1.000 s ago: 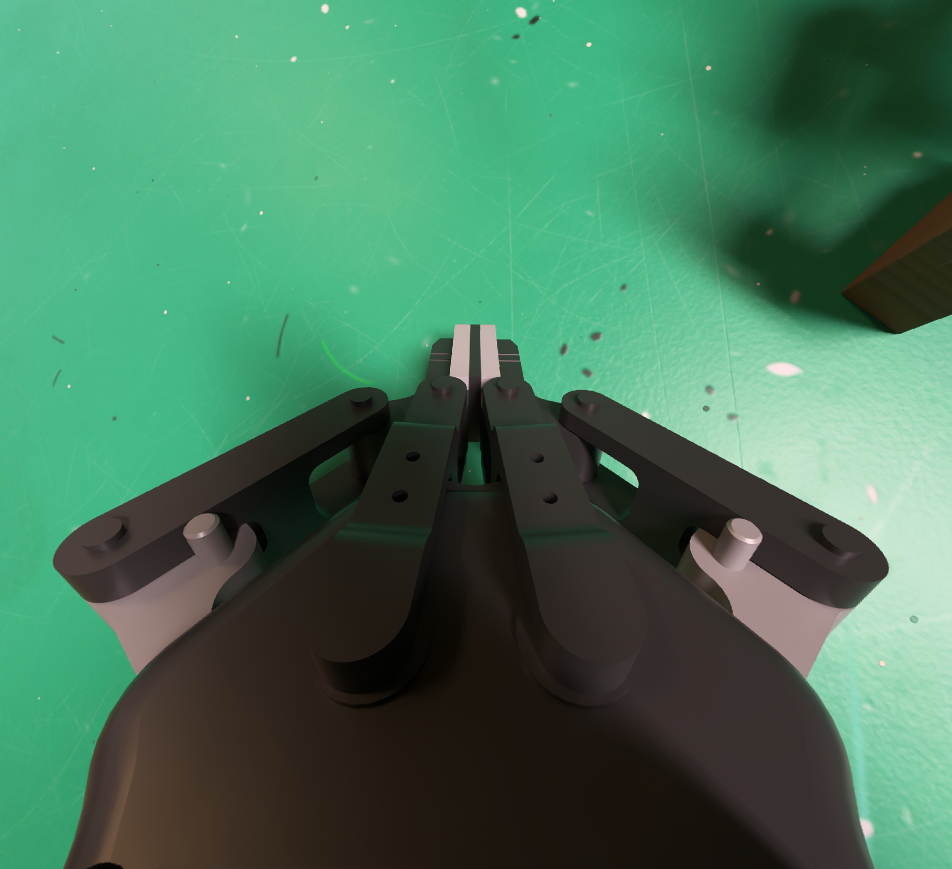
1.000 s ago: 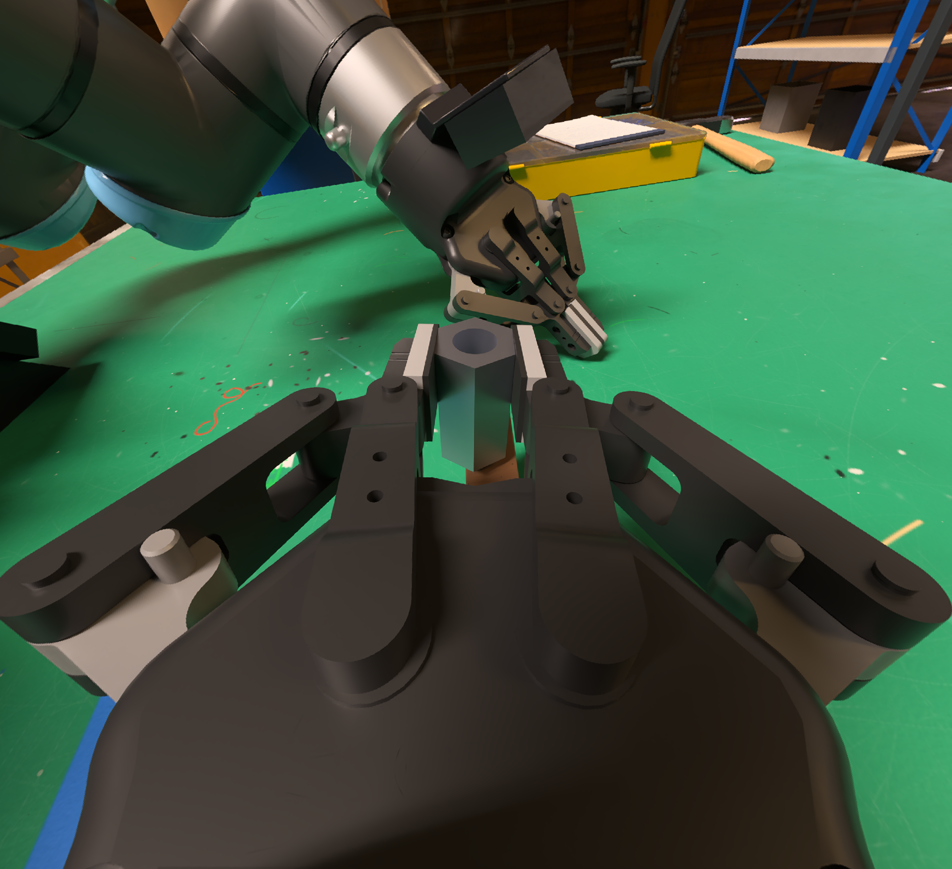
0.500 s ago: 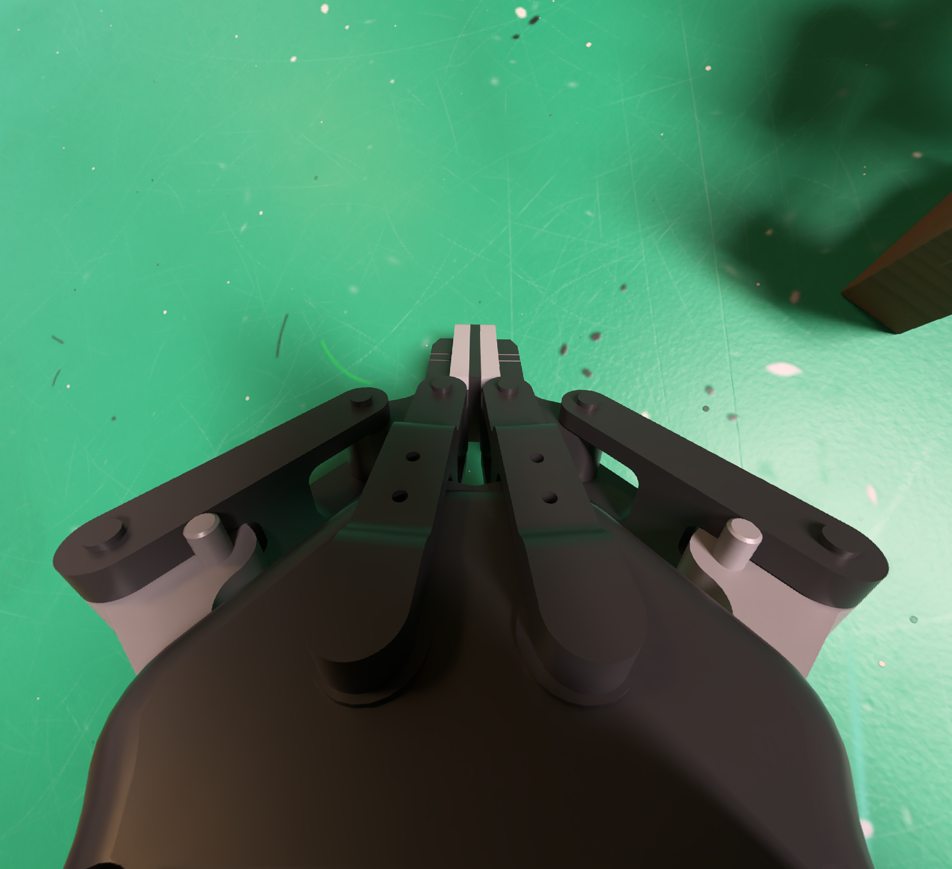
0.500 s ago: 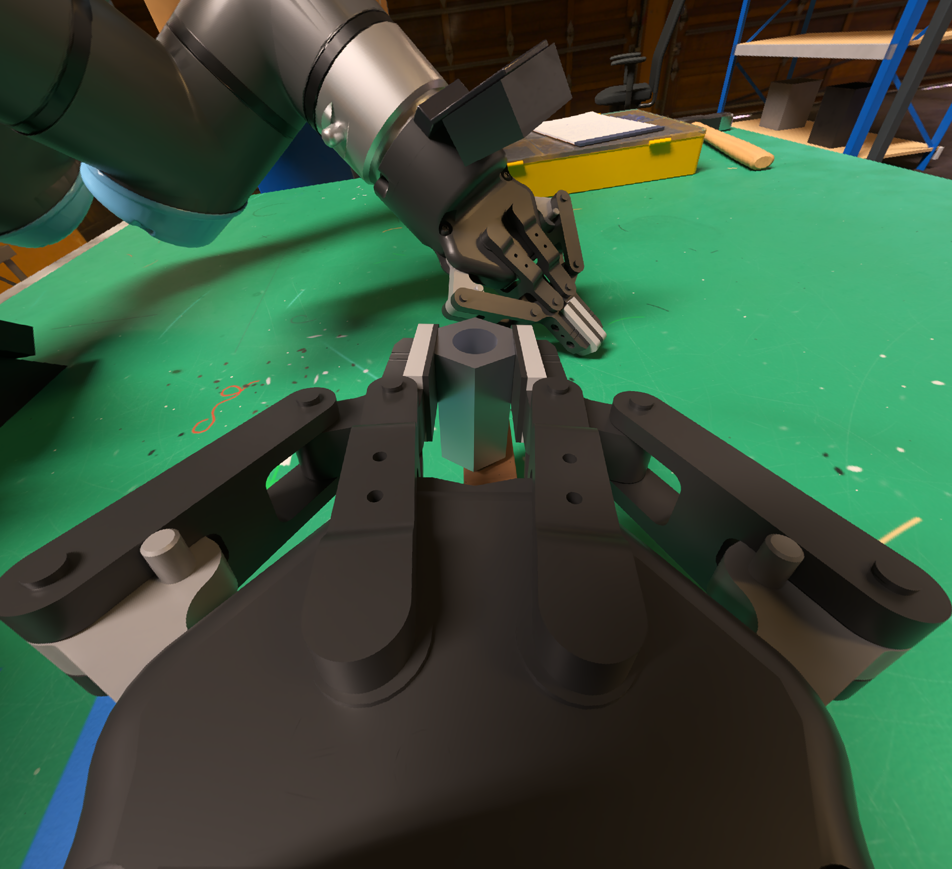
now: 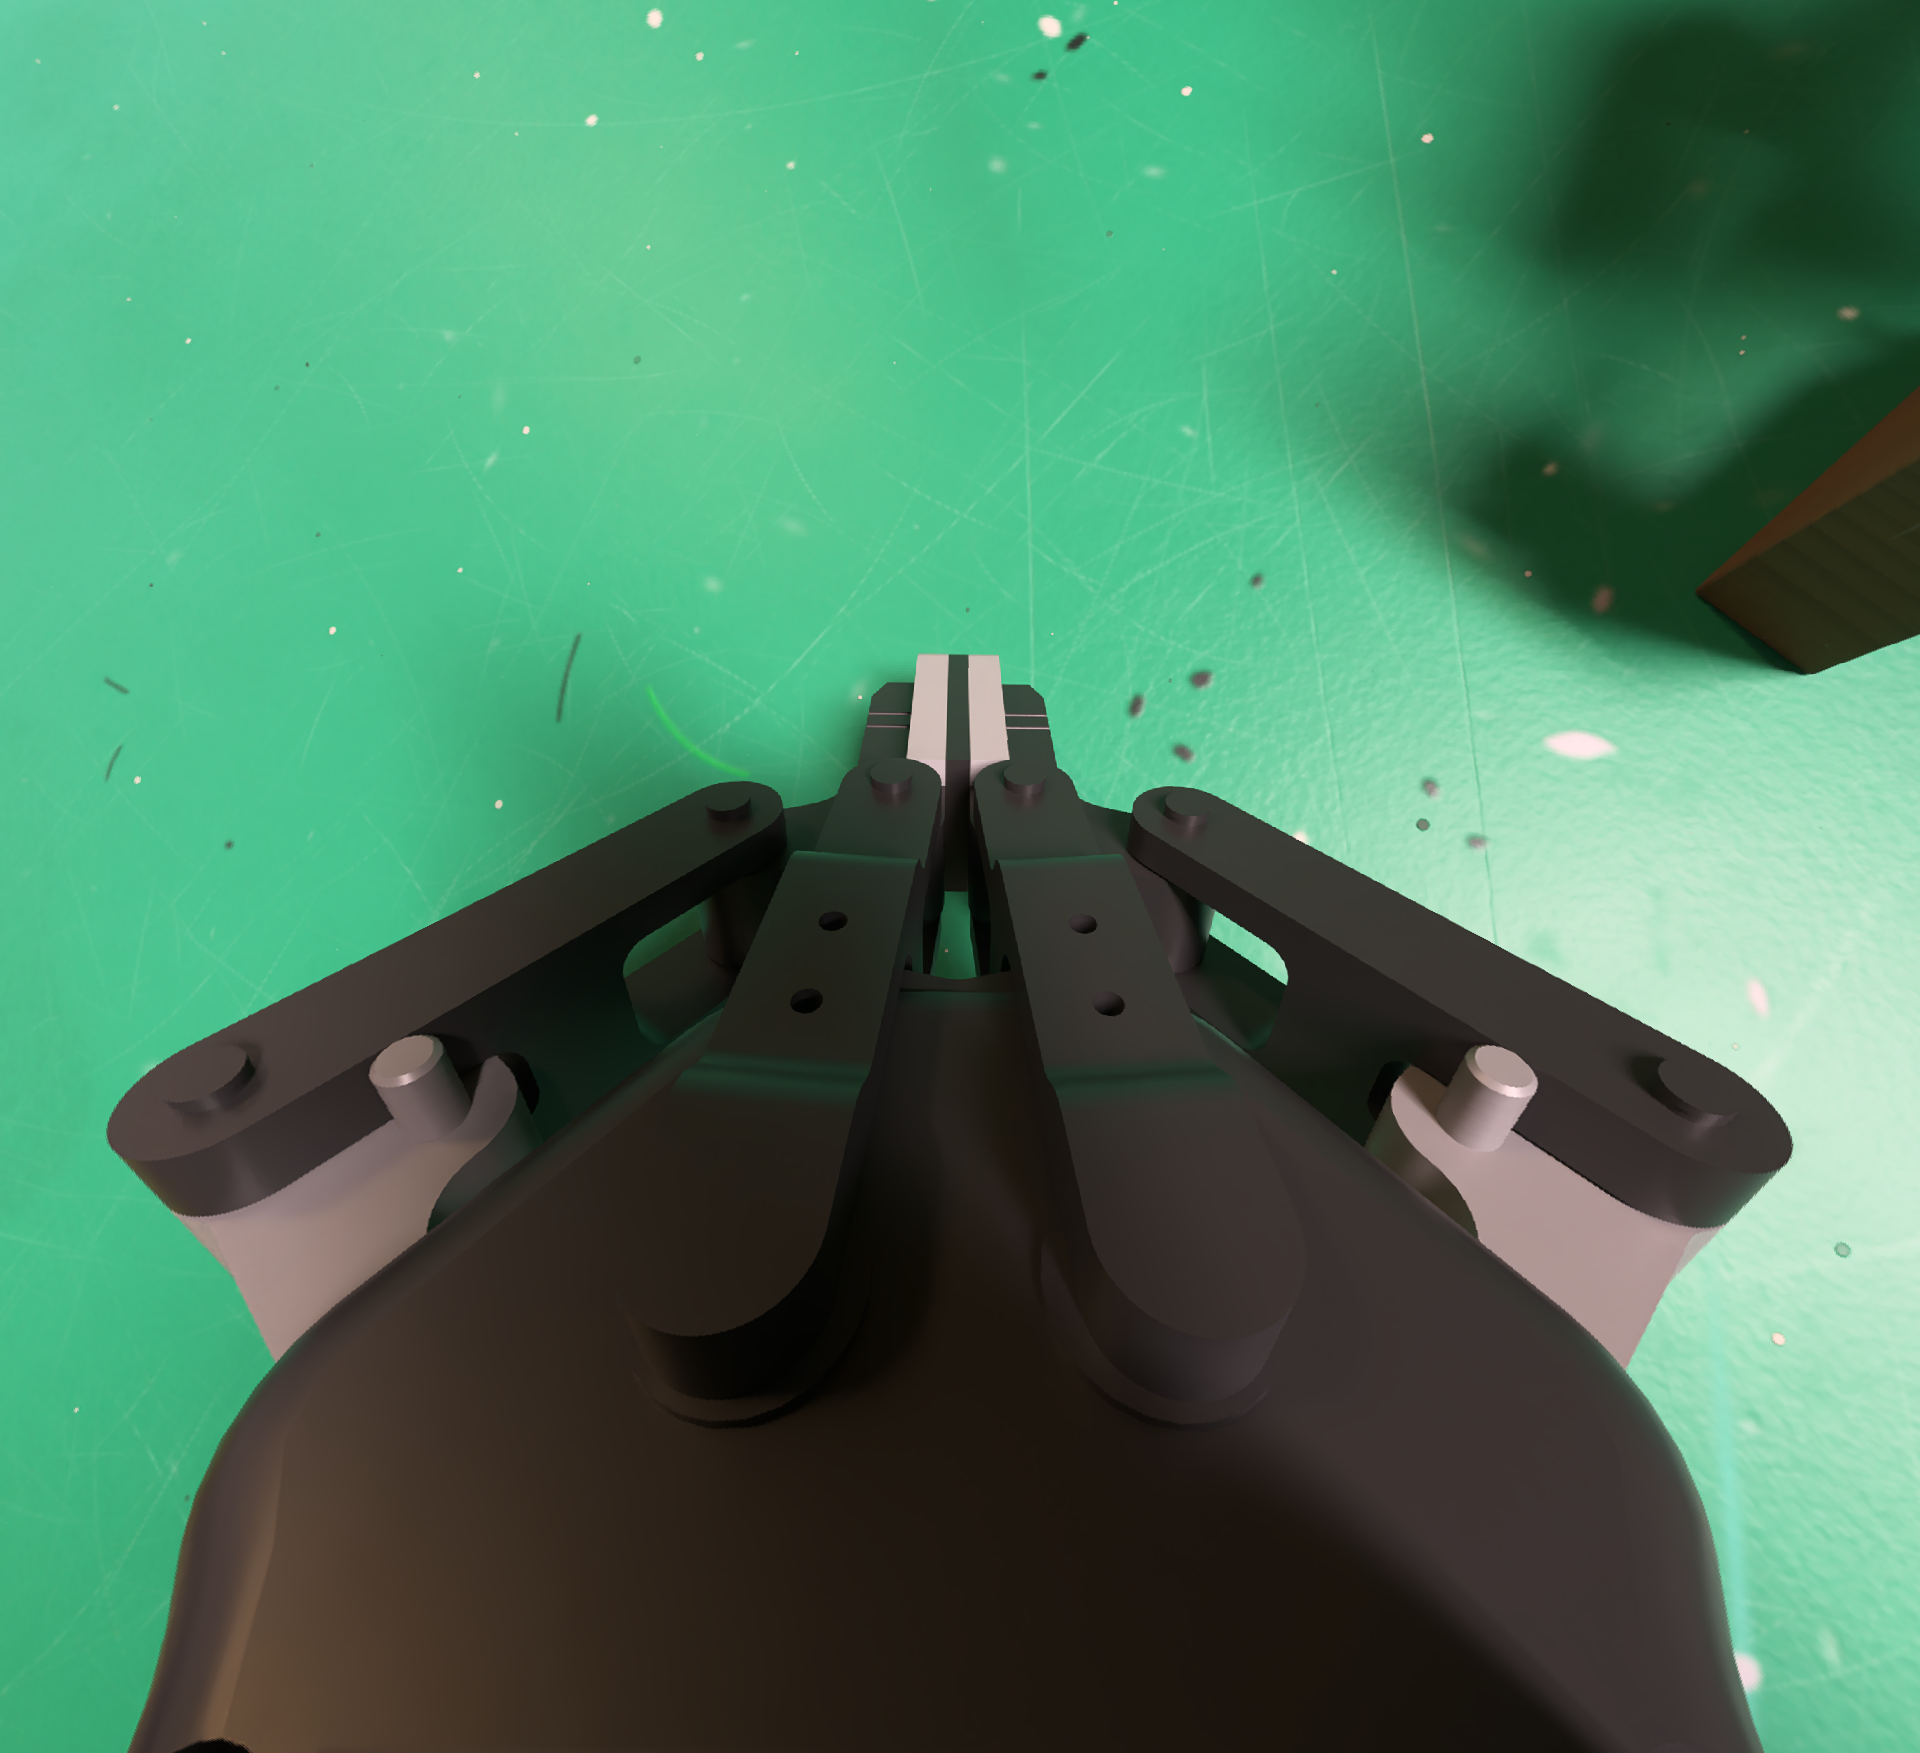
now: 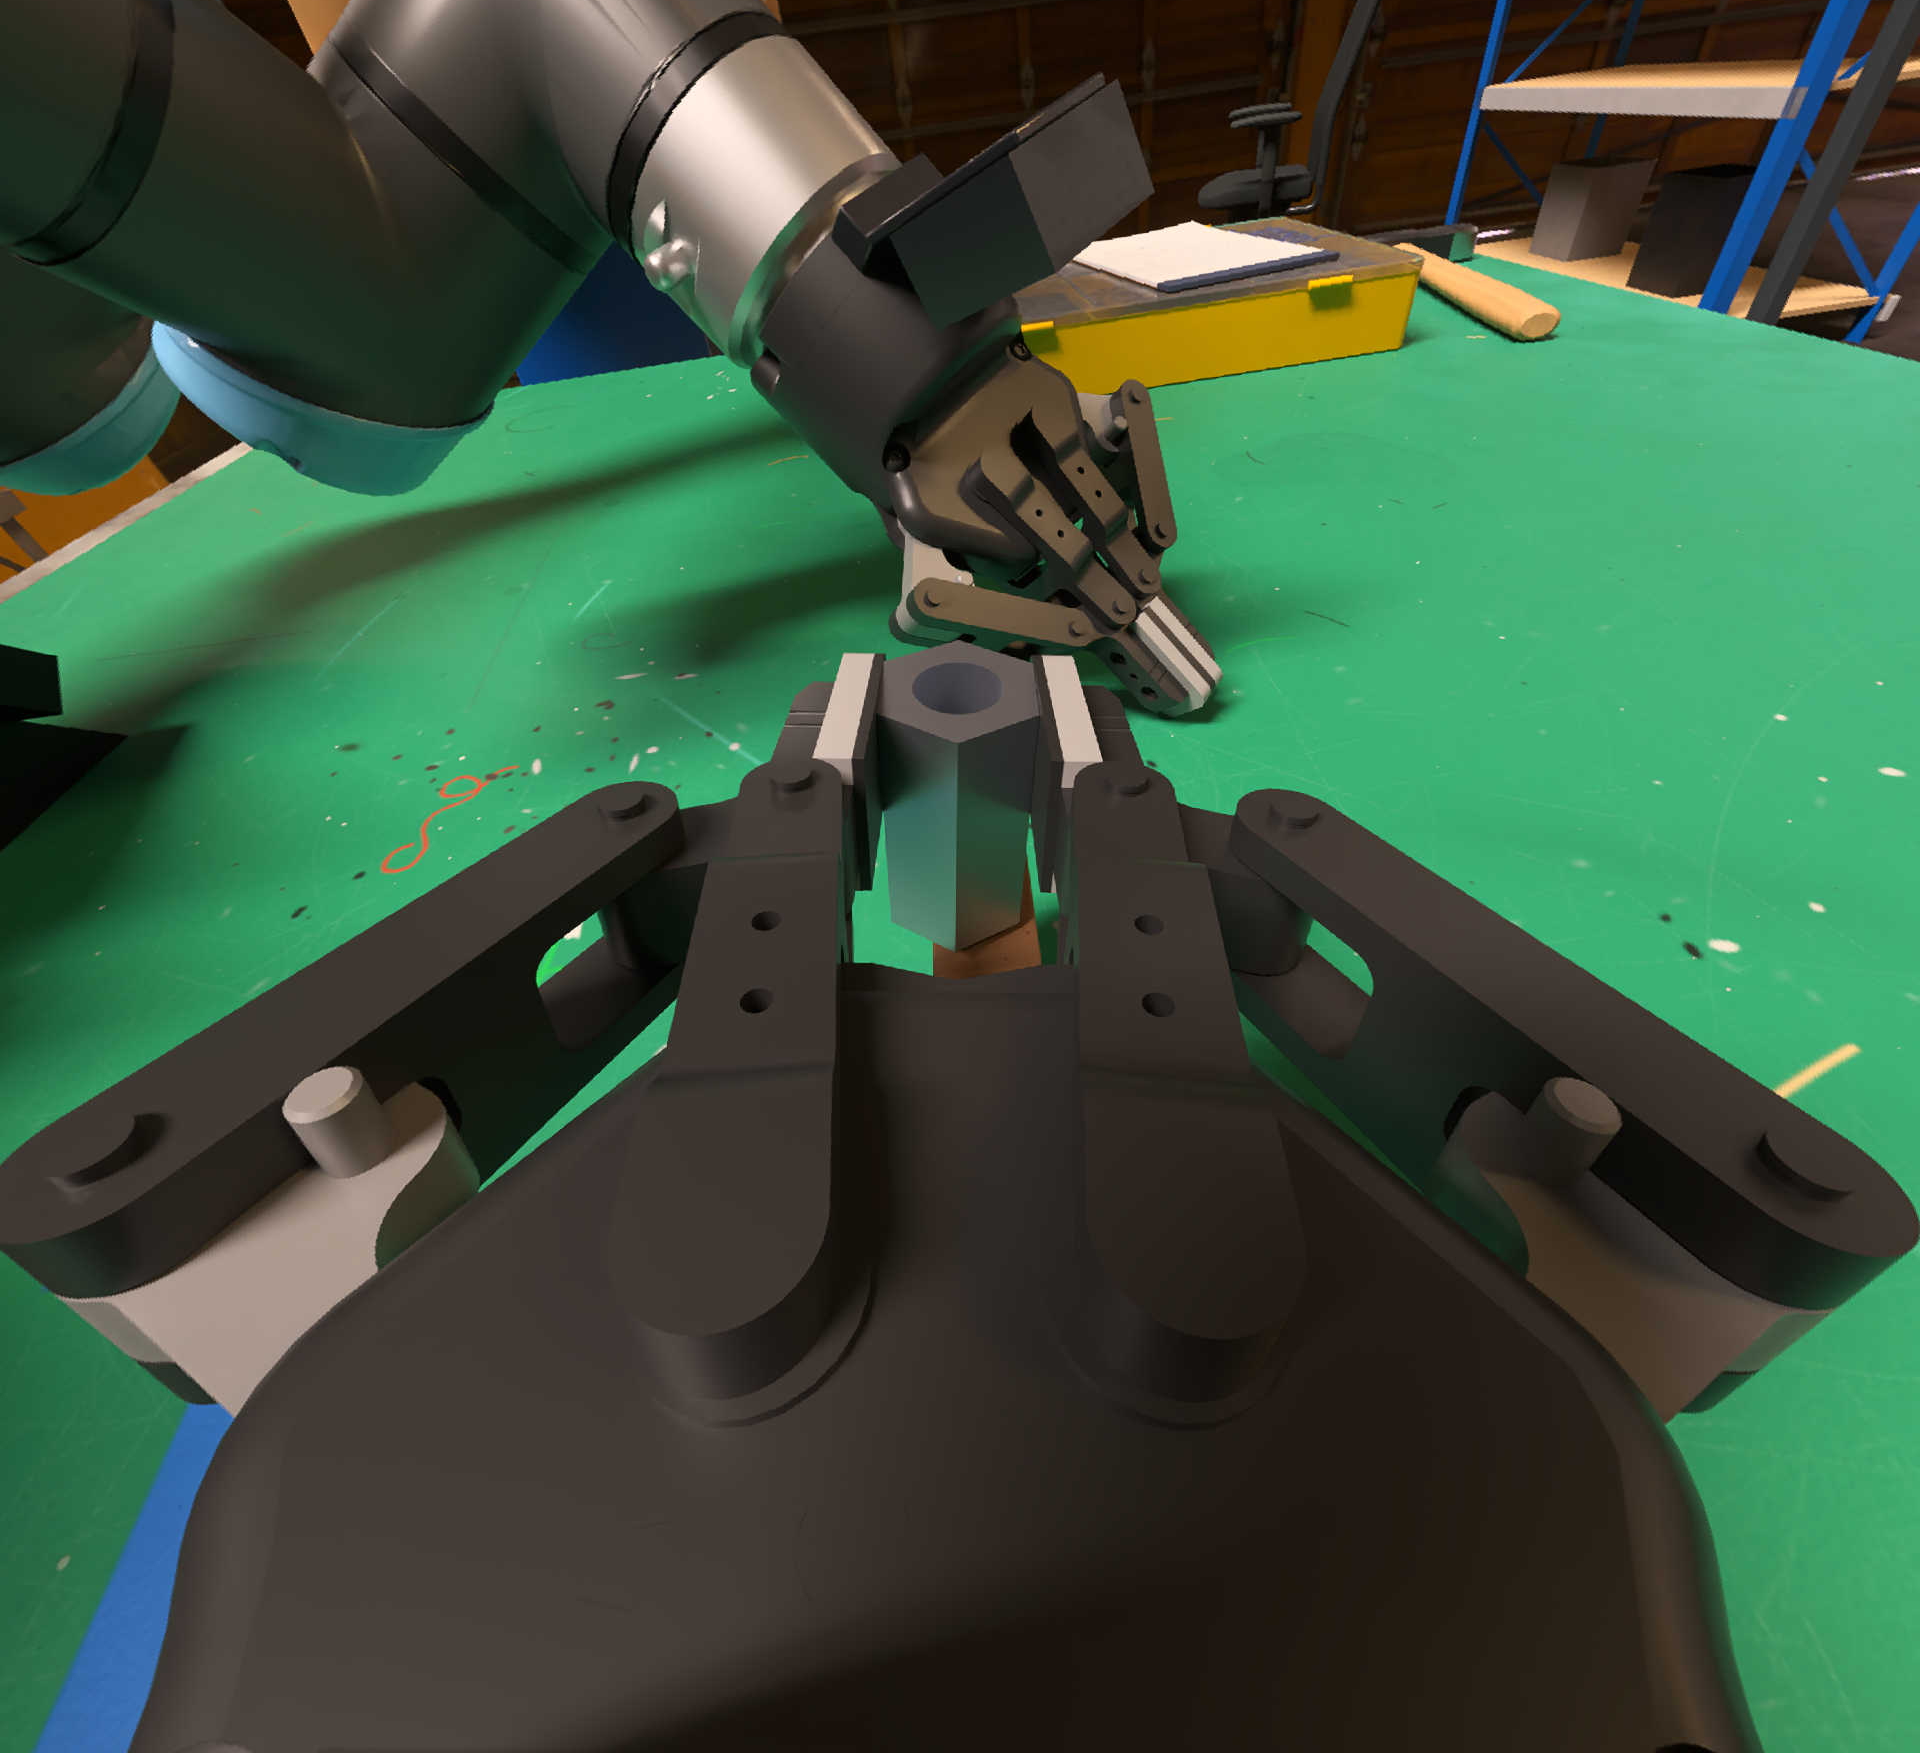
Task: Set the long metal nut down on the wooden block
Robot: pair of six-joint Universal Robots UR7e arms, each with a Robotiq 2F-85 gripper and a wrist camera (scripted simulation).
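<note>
In the right wrist view my right gripper (image 6: 956, 701) is shut on the long grey hexagonal metal nut (image 6: 951, 820), which stands upright between the pads with its bore facing up. A sliver of the brown wooden block (image 6: 987, 953) shows just under the nut's lower end; contact cannot be told. In the left wrist view my left gripper (image 5: 958, 701) is shut and empty, low over the green table (image 5: 623, 301). A corner of the wooden block (image 5: 1834, 576) shows at the right edge there. The left gripper also shows in the right wrist view (image 6: 1169, 664), beyond the nut.
The left arm (image 6: 468, 145) reaches in from the upper left. A yellow case (image 6: 1236, 321) and a wooden roll (image 6: 1486, 301) lie at the table's far edge. Blue shelving (image 6: 1714, 93) stands behind. A dark object (image 6: 31, 727) sits at the left edge.
In the right wrist view the scene shifts very slightly, the left arm and far objects sitting a little higher. The nut stays gripped. The left wrist view is unchanged.
</note>
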